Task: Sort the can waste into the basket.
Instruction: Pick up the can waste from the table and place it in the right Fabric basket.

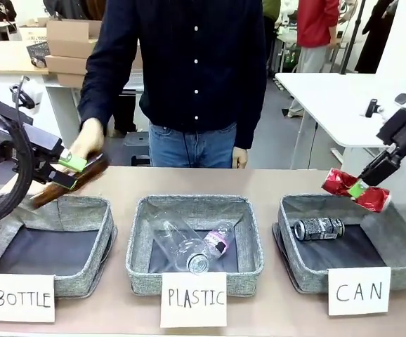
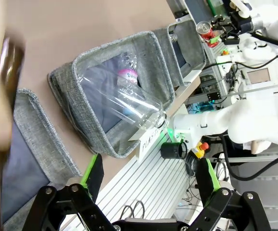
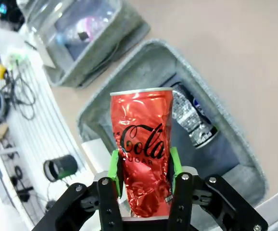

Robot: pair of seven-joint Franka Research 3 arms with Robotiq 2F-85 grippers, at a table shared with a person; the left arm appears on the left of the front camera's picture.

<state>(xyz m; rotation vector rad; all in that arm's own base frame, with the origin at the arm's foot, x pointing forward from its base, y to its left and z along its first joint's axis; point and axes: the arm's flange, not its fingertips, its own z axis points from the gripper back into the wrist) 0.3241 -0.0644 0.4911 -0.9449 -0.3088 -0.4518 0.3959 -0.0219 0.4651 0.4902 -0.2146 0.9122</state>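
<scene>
The right end effector [image 1: 358, 188] clamps its green pads on the sides of a crumpled red can [image 1: 343, 184], holding it tilted in the air above the far right part of the grey CAN basket [image 1: 400, 263] at the robot's right end of the desk [image 1: 259, 179]. In the right wrist view the red can stands upright between the two fingers, black lettering facing the camera, with the basket open below it. A black-and-silver can [image 1: 318, 229] lies on its side on the basket's dark bottom, near the far left corner. A white card [image 1: 359, 291] handwritten "CAN" leans against the basket's front.

Across the desk, the left end effector [image 1: 69, 173] hangs over the far edge of the BOTTLE basket [image 1: 83, 210] with its jaws spread wide; the left wrist view shows nothing between its fingers. A person's hand [image 1: 87, 140] holds a brown bottle [image 1: 90, 172] right at those fingers, though whether glass and pads touch cannot be told. Two clear plastic bottles [image 1: 182, 246] lie in the middle PLASTIC basket [image 1: 136, 239].
</scene>
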